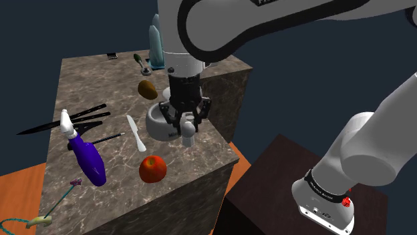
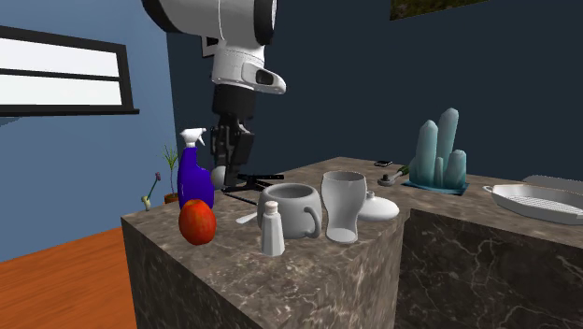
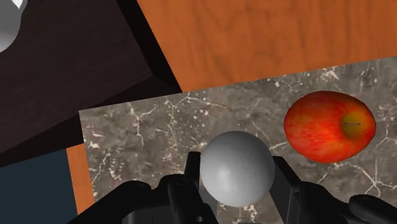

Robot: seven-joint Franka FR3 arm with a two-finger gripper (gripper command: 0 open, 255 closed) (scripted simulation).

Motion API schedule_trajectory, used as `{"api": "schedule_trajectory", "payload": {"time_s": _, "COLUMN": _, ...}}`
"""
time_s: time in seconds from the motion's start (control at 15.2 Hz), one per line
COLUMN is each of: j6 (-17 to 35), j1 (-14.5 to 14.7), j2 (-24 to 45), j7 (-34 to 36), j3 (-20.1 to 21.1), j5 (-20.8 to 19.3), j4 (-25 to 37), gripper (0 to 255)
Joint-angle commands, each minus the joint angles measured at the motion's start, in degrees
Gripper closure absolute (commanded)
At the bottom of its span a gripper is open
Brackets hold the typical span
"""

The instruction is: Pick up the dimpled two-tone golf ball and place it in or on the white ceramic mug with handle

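Observation:
The golf ball (image 3: 237, 167) is drawn plain grey and sits clasped between my two black fingers (image 3: 193, 170). My gripper (image 2: 224, 172) is shut on it and holds it above the marble counter (image 3: 140, 140). In the second exterior view the ball (image 2: 220, 177) hangs just to the left of the white mug (image 2: 291, 207), slightly above its rim. In the shoulder view my gripper (image 1: 179, 125) stands over the right side of the mug (image 1: 156, 120), whose handle points toward the second exterior view's right.
A red apple (image 1: 152, 169), a white shaker (image 2: 272, 229) and a glass (image 2: 343, 206) stand close to the mug. A purple spray bottle (image 1: 88, 155), white knife (image 1: 136, 132), black knives (image 1: 67, 120), brown lump (image 1: 148, 89) and blue crystal (image 2: 439, 154) share the counter. The dark stand (image 3: 63, 63) lies below.

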Motion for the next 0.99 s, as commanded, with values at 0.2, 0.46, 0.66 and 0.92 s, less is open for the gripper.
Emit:
{"api": "schedule_trajectory", "payload": {"time_s": 0.2, "j6": -2.62, "j1": -0.58, "j2": 0.84, "j7": -0.35, "j3": -0.58, "j5": -0.72, "j4": 3.23, "gripper": 255}}
{"api": "schedule_trajectory", "payload": {"time_s": 0.46, "j6": -4.16, "j1": -2.28, "j2": 7.28, "j7": -2.1, "j3": -2.06, "j5": -4.08, "j4": 10.23, "gripper": 255}}
{"api": "schedule_trajectory", "payload": {"time_s": 0.66, "j6": -5.8, "j1": -3.19, "j2": 12.44, "j7": -3.25, "j3": -3.12, "j5": -6.51, "j4": 16.36, "gripper": 255}}
{"api": "schedule_trajectory", "payload": {"time_s": 0.92, "j6": -8.77, "j1": -3.84, "j2": 19.88, "j7": -4.67, "j3": -4.5, "j5": -9.61, "j4": 25.97, "gripper": 255}}
